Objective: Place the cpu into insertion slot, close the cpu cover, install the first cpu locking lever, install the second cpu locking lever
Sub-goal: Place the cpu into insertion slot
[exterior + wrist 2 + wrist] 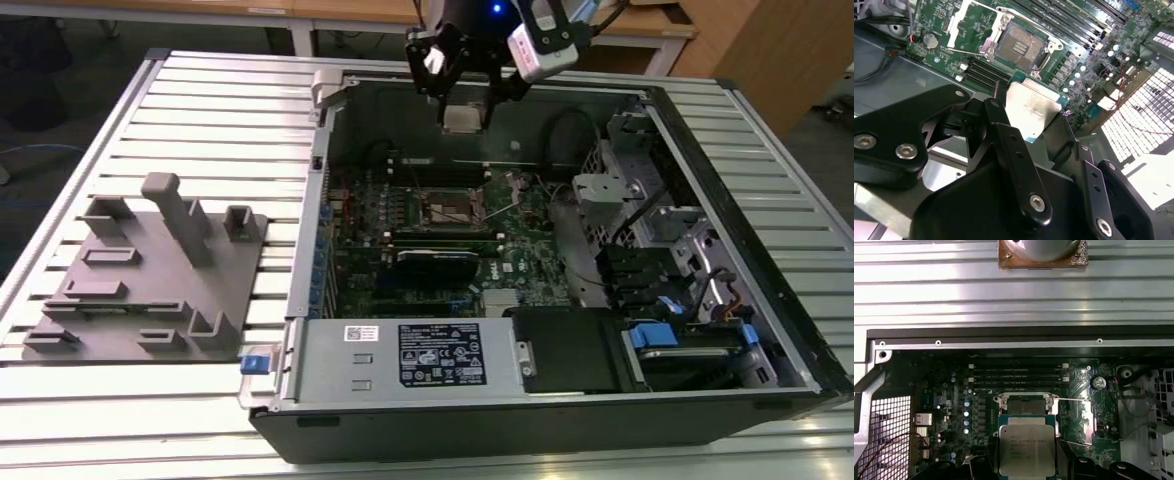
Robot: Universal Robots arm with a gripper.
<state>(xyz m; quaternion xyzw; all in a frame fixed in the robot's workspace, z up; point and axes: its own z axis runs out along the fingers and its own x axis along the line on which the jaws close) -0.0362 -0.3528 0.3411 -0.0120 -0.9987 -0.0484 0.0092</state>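
One chip (pixel 1034 107) clamped by its edges in the gripper (pixel 465 106), hanging above the socket (pixel 447 211); likely light, stiff, delicate underneath, so hold edges only

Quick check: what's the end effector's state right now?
End effector: part open, holding the chip.

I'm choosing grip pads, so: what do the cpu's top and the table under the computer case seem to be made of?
The cpu has a top that looks like matt silver-grey metal: even pale sheen, dark print on it. The table appears to be ribbed aluminium slats, pale with soft highlights along the ridges, though it could be another light metal.
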